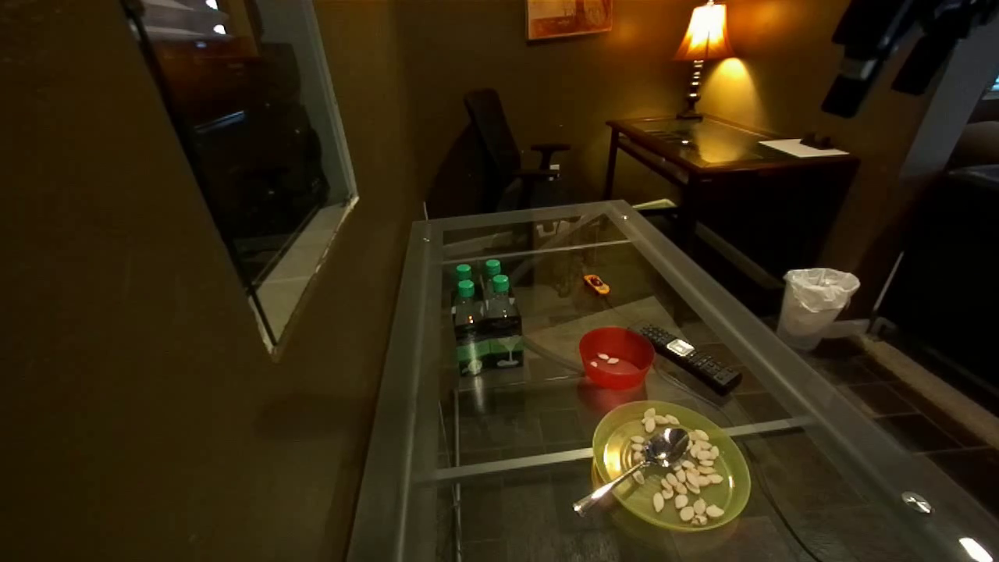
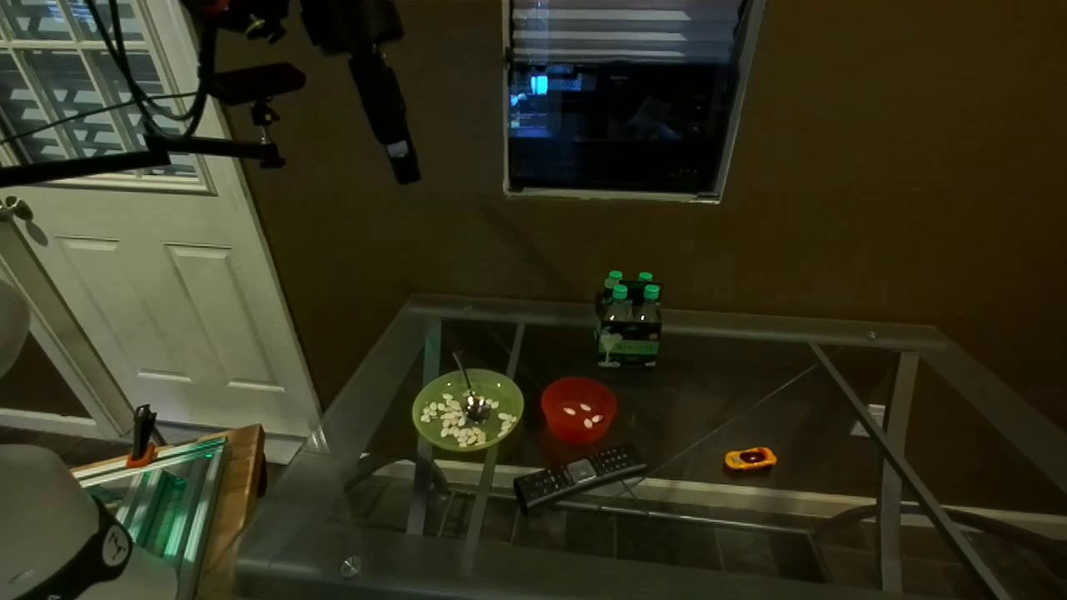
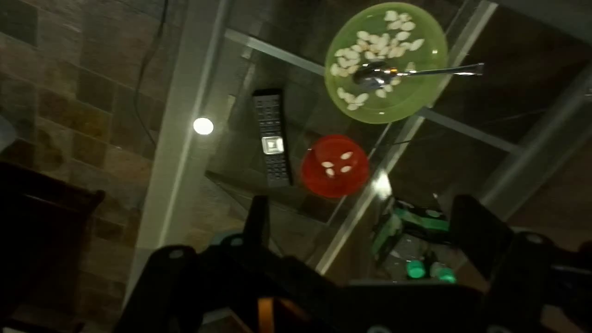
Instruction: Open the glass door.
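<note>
My gripper (image 3: 363, 203): two fingers (image 3: 476, 231) spread wide — I have hold of nothing.
Window (image 2: 617, 125): pale-framed and dark through the pane, set in the brown wall (image 2: 875, 167) above the glass table (image 2: 633, 562) in an exterior view; I hang well apart from it.
Green plate (image 1: 732, 480): bears pale seeds (image 3: 383, 41) and a spoon (image 1: 667, 447), its handle reaching over the rim.
Red bowl (image 1: 616, 382): a few seeds inside, the black remote (image 1: 695, 359) just beside.
Four-pack (image 1: 488, 347): green-capped bottles — upright, near the wall.
</note>
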{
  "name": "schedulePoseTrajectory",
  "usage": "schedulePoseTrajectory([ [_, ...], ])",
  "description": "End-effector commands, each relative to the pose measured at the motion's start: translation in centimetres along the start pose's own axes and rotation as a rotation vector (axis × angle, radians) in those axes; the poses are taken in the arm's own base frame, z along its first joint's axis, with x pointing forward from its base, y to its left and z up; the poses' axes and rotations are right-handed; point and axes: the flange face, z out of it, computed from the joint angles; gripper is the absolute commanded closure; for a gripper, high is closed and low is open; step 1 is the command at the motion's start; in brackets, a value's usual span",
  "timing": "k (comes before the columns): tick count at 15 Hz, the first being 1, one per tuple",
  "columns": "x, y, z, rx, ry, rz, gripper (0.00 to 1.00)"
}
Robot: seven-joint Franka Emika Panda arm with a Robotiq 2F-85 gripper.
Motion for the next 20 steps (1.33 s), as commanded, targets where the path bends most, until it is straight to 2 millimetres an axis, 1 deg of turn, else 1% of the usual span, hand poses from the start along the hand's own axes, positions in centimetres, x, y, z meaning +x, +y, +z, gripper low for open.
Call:
schedulePoseTrajectory([
  [1,2.6,-6.9,-2.7,0.141,-0.008,0.078,0.0],
  [4,5.0,-12.1,-5.5,0.229,0.06,0.129,0.0],
  [6,6.7,-15.0,-7.9,0.263,0.113,0.161,0.0],
  [7,7.6,-16.0,-9.0,0.268,0.141,0.183,0.0],
  [8,8.3,-16.9,-10.0,0.282,0.152,0.207,0.0],
  [9,8.8,-17.2,-10.6,0.278,0.125,0.23,0.0],
  [12,11.4,-17.4,-12.4,0.313,0.069,0.332,0.0],
  [13,12.2,-17.7,-12.9,0.35,0.046,0.355,0.0],
  [14,12.8,-18.4,-13.2,0.365,0.027,0.356,0.0],
  [15,13.3,-19.1,-13.6,0.383,0.014,0.359,0.0],
  [17,14.3,-21.4,-14.2,0.437,0.009,0.352,0.0],
  [19,15.5,-24.2,-14.6,0.514,0.033,0.357,0.0],
  [20,15.7,-25.6,-14.9,0.54,0.041,0.346,0.0],
])
